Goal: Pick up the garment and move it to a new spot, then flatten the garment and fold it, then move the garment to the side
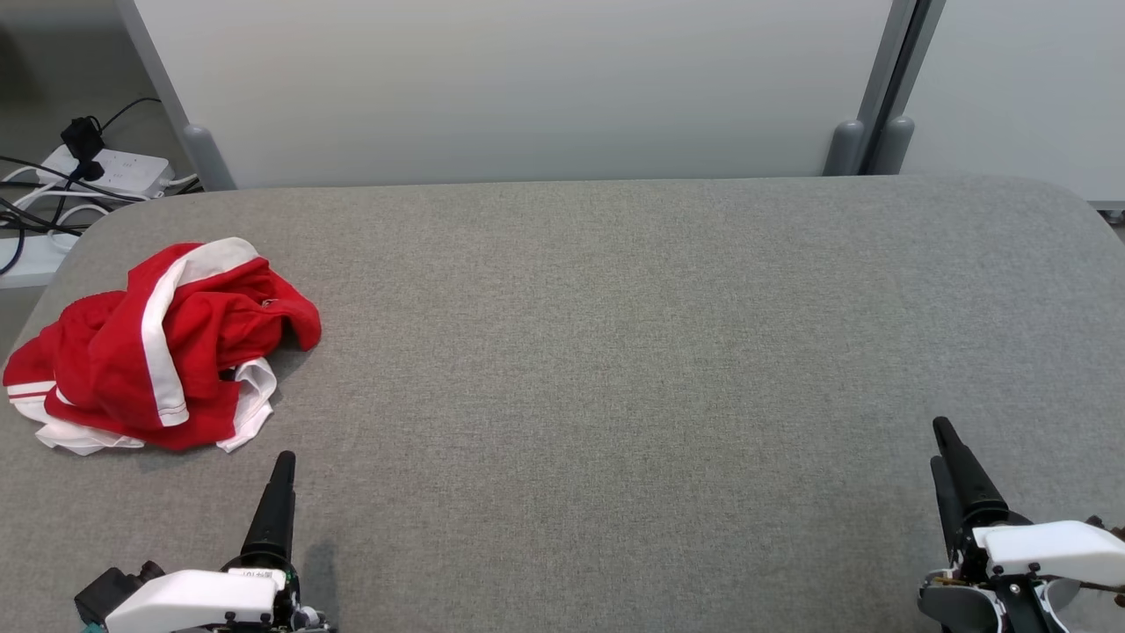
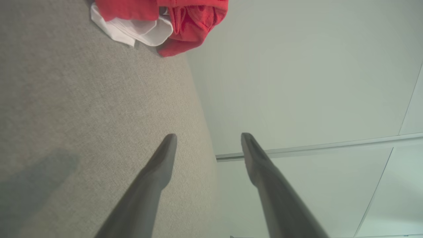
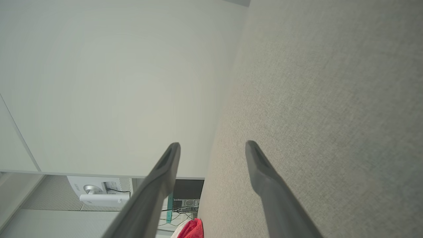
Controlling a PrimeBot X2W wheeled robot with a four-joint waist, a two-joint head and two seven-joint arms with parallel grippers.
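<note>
Remaining: every step; garment not yet picked up.
Garment: crumpled heap, left on table.
Left gripper: jaws spread, empty, near heap.
Right gripper: jaws spread, empty, far right.

Garment red w/ white stripes & trim; tabletop plain grey weave; panels pale grey.

Bare grey cloth gives you open passage across the table from its middle to its right end. At the left end a crumpled red-and-white garment heaps up just ahead of the left gripper. White panels wall off the far edge; a power strip with cables lies beyond the far-left corner.
</note>
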